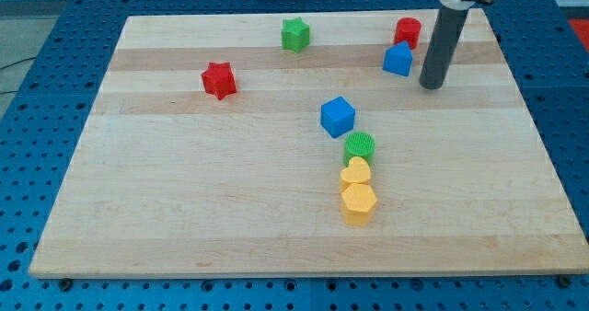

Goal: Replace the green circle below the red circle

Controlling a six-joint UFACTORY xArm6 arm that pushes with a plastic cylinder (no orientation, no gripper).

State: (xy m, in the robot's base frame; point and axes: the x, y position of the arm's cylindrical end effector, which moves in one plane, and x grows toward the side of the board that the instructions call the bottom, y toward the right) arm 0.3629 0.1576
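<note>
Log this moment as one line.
my tip: right of blue block | green circle: mid-board, far below red circle | not placed

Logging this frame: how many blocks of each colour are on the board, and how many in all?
Red: 2, the red star and red circle
Green: 2, the green star and green circle
Blue: 2, the blue cube and blue block
Yellow: 2, the yellow heart and yellow hexagon
Total: 8
</note>
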